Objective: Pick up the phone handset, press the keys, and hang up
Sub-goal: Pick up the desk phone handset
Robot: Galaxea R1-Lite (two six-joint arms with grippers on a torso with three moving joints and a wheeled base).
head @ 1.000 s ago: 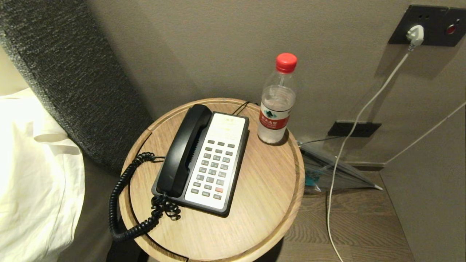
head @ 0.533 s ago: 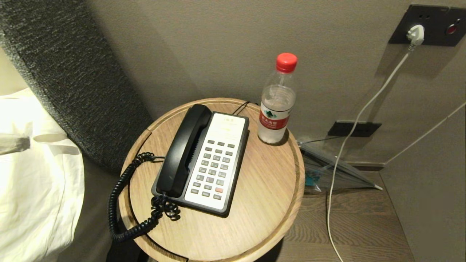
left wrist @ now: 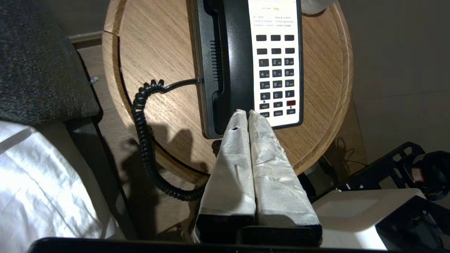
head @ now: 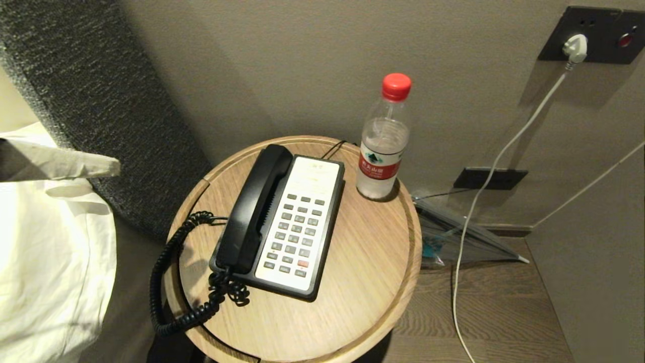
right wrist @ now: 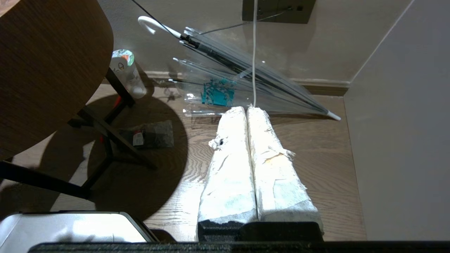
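Note:
The black phone handset [head: 256, 206] [left wrist: 236, 52] rests in its cradle on the left side of the phone base, its coiled cord [head: 169, 272] [left wrist: 144, 140] looping off the table's left edge. Grey keys [head: 295, 234] [left wrist: 277, 75] with one red-orange sit in the white faceplate. My left gripper [head: 113, 165] [left wrist: 247, 112], wrapped in pale tape, reaches in from the left edge of the head view, shut and empty, up and to the left of the phone. My right gripper [right wrist: 248, 109] hangs shut and empty over the floor, beside the table.
The phone stands on a small round wooden table [head: 363, 282]. A water bottle with a red cap [head: 384, 138] stands to the right of the phone, beside its far end. A padded headboard [head: 95, 101] and white bedding [head: 45, 262] lie left. A clear umbrella [right wrist: 246, 80] and white cable [head: 484, 191] lie right.
My left gripper has come into the head view from the left edge and reached further right toward the table. The phone and bottle have not moved.

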